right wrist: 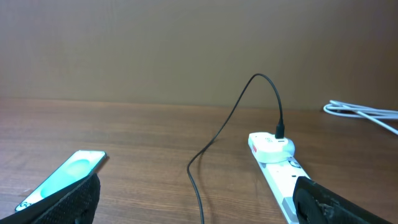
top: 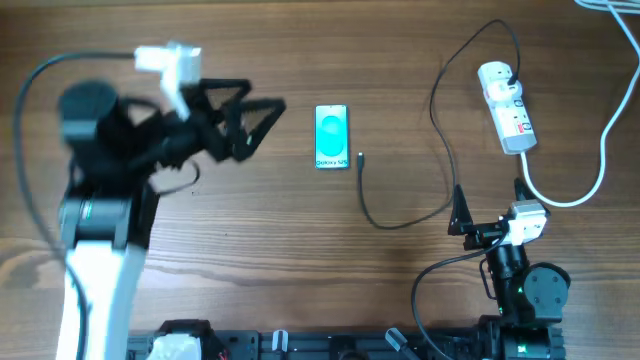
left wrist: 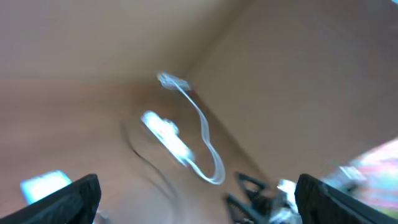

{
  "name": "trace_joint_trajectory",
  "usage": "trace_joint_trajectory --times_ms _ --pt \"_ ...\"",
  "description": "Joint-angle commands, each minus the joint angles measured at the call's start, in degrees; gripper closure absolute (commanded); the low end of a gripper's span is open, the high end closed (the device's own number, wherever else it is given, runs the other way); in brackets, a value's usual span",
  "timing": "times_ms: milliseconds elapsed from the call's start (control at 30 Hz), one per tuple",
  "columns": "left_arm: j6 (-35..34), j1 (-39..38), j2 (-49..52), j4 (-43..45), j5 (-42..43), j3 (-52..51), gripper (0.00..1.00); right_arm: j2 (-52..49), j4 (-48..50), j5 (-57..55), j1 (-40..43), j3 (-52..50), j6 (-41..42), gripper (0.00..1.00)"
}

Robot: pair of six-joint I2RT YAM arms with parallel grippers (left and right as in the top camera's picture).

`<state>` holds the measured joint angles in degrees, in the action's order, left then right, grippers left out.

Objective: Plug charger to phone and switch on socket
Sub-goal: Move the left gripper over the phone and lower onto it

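The phone [top: 332,137] lies flat at the table's middle, teal screen up. The charger [top: 437,95] is a thin black cable that runs from the white adapter on the socket [top: 507,108] and loops down to its plug tip [top: 360,157], just right of the phone and apart from it. My left gripper [top: 255,125] is open and empty, held left of the phone and blurred. My right gripper [top: 488,203] is open and empty, below the socket. The right wrist view shows the phone [right wrist: 62,177], the cable [right wrist: 205,155] and the socket [right wrist: 280,168] ahead of the open jaws [right wrist: 199,214].
A thick white cord [top: 590,185] trails from the socket's near end and curves to the far right edge. The blurred left wrist view shows the socket [left wrist: 166,134], the white cord [left wrist: 205,140] and the phone [left wrist: 43,185] between its open jaws [left wrist: 199,208].
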<state>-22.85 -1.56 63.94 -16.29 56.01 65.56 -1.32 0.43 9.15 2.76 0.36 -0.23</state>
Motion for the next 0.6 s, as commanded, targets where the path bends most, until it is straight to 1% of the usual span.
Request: trace_joint_trajectory --times_ms 0,33,67,100,133,167,233,267,367,433,500,567 --pt "-7.17 -5.20 8.37 -3.63 5.42 6.97 0.01 0.13 0.13 -0.48 -0.33 -0.07 0.59 0.00" --pt "-7.13 -6.99 9.86 -5.33 2.14 8.59 0.00 0.15 0.15 -0.48 -0.33 -0.07 0.61 0.00" --pt "-4.26 -10.64 12.28 -10.32 -6.21 12.26 0.00 0.15 0.15 -0.48 -0.33 -0.07 0.59 0.00" --pt "-2.91 -12.20 13.22 -13.25 -11.15 14.10 0.01 0.15 0.13 -0.50 -0.33 -0.07 0.61 0.00" --pt "-1.27 -14.84 14.99 -18.71 -20.46 17.51 0.01 0.15 0.13 -0.48 -0.33 -0.07 0.59 0.00" --pt "-0.52 -16.81 16.61 -22.91 -27.71 20.33 0.00 0.13 0.13 -0.50 -0.33 -0.07 0.59 0.00" --pt "0.15 -19.56 20.15 -29.64 -38.36 25.53 0.00 0.13 0.15 -0.48 -0.33 -0.07 0.59 0.00" --pt "0.15 -20.76 24.28 -35.76 -43.08 30.69 0.00 0.15 0.15 -0.48 -0.33 -0.07 0.57 0.01" --pt "0.20 -20.68 33.44 -48.74 -44.37 40.89 0.01 0.15 0.15 -0.50 -0.33 -0.07 0.59 0.00" --pt "0.20 -20.81 38.53 -55.30 -47.67 45.27 0.01 0.13 0.15 -0.50 -0.33 -0.07 0.59 0.00" --pt "0.42 -21.29 42.58 -57.72 -48.81 46.29 0.00 0.13 0.15 -0.48 -0.33 -0.07 0.57 0.00" --pt "1.38 -22.16 45.94 -57.11 -48.59 46.25 0.00 0.13 0.13 -0.50 -0.33 -0.07 0.59 0.00"
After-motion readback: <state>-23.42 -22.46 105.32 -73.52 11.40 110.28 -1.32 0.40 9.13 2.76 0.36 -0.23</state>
